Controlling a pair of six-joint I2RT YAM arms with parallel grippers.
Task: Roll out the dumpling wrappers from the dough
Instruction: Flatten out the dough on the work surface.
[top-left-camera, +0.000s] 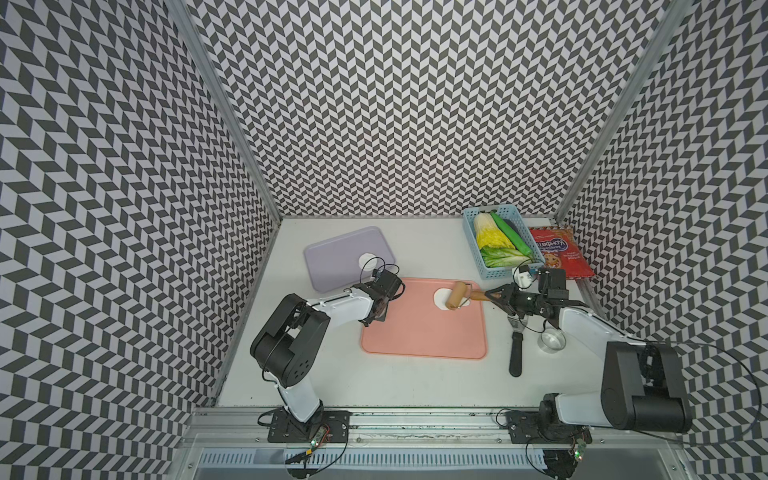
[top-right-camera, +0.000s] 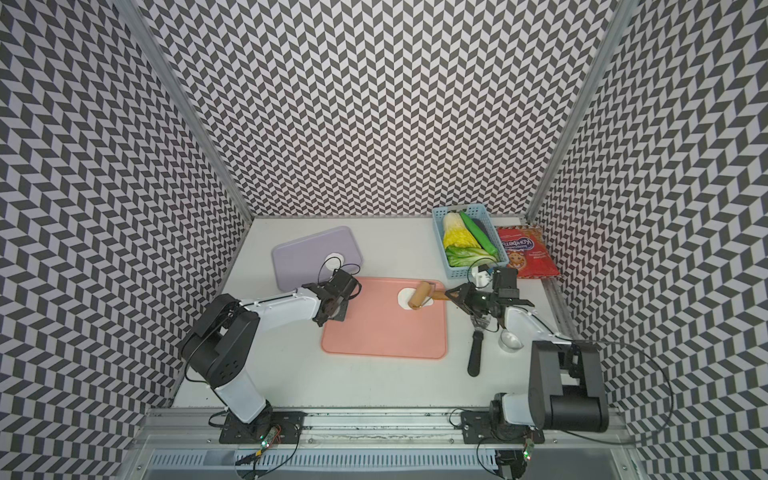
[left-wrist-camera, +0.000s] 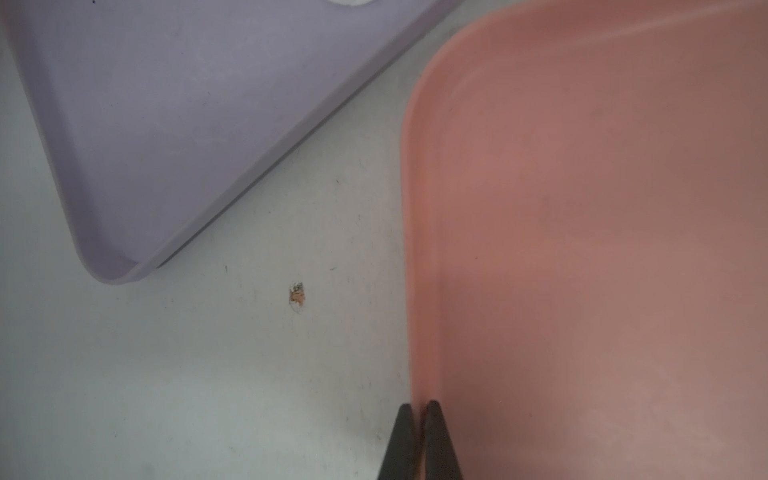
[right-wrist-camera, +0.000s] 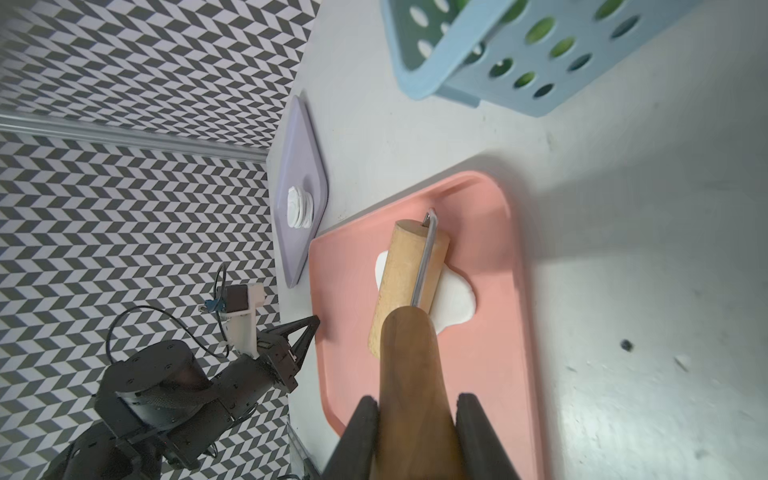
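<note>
While right jaws clamp the roller (right-wrist-camera: 399, 282), dough (right-wrist-camera: 455, 299) lies ahead under its drum; left jaws closed.

Bright, even light, soft shadows; top views bowed at edges, left wrist view blurred.

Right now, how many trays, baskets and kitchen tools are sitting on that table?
Trays: 2 (purple tray, pink tray)
Baskets: 1 (blue basket)
Kitchen tools: 3 (wooden roller, black-handled spatula, round cutter)
Total: 6
</note>
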